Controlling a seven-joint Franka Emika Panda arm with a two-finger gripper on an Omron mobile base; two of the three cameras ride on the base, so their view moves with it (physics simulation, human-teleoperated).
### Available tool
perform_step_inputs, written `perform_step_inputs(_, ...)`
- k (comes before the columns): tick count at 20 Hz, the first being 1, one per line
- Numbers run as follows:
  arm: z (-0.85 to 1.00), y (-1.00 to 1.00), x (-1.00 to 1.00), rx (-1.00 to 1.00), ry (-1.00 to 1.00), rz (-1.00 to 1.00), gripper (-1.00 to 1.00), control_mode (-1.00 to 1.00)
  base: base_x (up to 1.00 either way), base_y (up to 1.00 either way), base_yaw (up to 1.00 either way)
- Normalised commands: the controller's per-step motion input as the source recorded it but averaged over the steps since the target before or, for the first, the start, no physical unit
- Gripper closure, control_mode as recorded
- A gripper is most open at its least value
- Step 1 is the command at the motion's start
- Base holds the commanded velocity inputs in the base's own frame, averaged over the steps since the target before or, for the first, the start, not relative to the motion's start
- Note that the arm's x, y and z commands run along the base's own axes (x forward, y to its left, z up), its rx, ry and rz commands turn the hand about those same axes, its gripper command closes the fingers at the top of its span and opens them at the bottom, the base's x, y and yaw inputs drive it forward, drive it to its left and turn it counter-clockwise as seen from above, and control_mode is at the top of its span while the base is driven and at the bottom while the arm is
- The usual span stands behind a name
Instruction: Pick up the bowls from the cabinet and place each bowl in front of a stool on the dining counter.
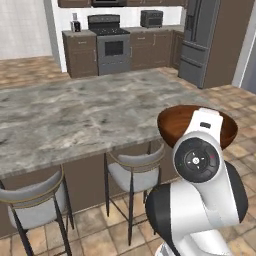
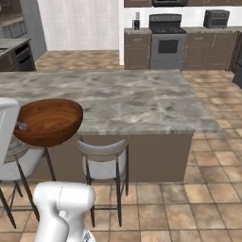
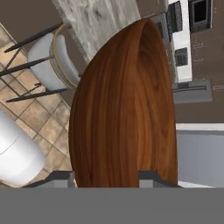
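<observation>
The glossy reddish-brown round wooden bowl (image 2: 47, 122) hangs in the air at the near edge of the long grey-beige marbled stone worktop (image 1: 75, 117), above the two grey-cushioned stools with dark metal legs (image 1: 132, 172). I have it clamped in the end effector (image 3: 107, 177) – the fingers pinch its rim, jaws part-way closed on the wall.

To set it down well, I would carry it forward over the stone, clear of the edge, and line it up with one stool before lowering – releasing only once the base sits flat.

The bowl's mouth faces up in both base views, roughly level, perhaps slightly tipped. Being round, it has no real long axis; in the hand view I see it edge-on, stretching away from the fingers.
</observation>
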Motion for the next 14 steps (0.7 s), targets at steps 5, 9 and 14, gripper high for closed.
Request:
perform_step_inputs(5, 0.0, 0.0, 0.0, 0.0, 0.0, 0.0, 1.0, 1.0, 0.05, 0.25, 0.21)
perform_step_inputs(9, 0.0, 0.0, 0.0, 0.0, 0.0, 0.0, 1.0, 1.0, 0.21, -0.25, 0.02)
perform_step_inputs(14, 0.0, 0.0, 0.0, 0.0, 0.0, 0.0, 1.0, 1.0, 0.06, -0.52, 0.0)
